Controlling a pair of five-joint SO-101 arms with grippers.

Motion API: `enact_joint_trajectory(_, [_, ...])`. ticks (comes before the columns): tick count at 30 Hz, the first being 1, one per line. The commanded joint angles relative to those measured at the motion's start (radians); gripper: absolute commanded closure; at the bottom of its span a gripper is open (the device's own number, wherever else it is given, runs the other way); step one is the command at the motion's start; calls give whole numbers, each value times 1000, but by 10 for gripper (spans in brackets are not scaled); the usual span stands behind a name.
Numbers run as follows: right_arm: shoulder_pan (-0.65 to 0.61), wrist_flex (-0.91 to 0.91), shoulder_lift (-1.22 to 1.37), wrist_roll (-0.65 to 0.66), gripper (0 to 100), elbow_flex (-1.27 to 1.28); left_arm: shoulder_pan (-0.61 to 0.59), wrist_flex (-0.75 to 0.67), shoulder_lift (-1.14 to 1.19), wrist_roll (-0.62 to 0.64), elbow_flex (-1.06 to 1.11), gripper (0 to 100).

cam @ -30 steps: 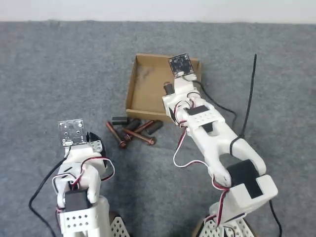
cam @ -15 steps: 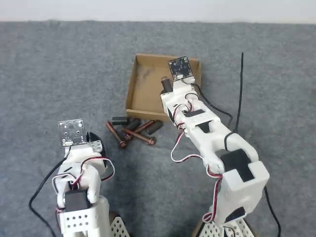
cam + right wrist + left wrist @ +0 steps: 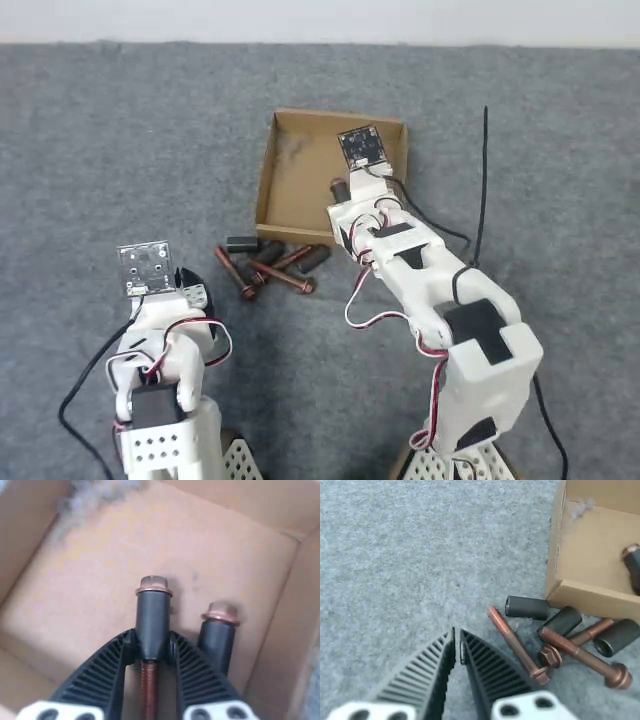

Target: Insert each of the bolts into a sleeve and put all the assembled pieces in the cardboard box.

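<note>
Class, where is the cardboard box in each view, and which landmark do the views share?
High view: cardboard box just beyond the loose bolts, under the right arm.
Left wrist view: its near wall behind the loose bolts and sleeves.
Right wrist view: its floor beneath the sleeved bolt in the right gripper.
Shared landmark: pale smudge on the box floor.

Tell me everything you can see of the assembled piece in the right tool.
The assembled piece is a copper-coloured bolt, metal by its look, run through a smooth black sleeve. Its flanged hex head sits against one sleeve end; the threaded shank sticks out of the other. The right tool is shut on the sleeve, holding it inside the box, beside a second assembled piece.
</note>
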Motion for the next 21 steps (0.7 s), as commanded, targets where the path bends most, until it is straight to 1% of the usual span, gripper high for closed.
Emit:
enact_joint_trajectory(1, [8, 58, -107, -3, 867, -17, -3, -3, -9, -9, -16, 988])
enact_joint_trajectory(3, [10, 74, -117, -3, 817, -17, -3, -3, -9, -9, -16, 988])
enact_joint_trajectory(6, [10, 70, -130, -3, 812, -17, -3, -3, -9, -9, -16, 988])
enact_joint_trajectory(12, [8, 79, -243, -3, 879, -11, -3, -3, -9, -9, -16, 988])
enact_joint_trajectory(18, [-15, 153, -435, -5, 996, 84, -3, -3, -9, -9, -16, 988])
enact_joint_trajectory(21, [-48, 203, -522, -5, 982, 149, -3, -11, -8, -9, -16, 988])
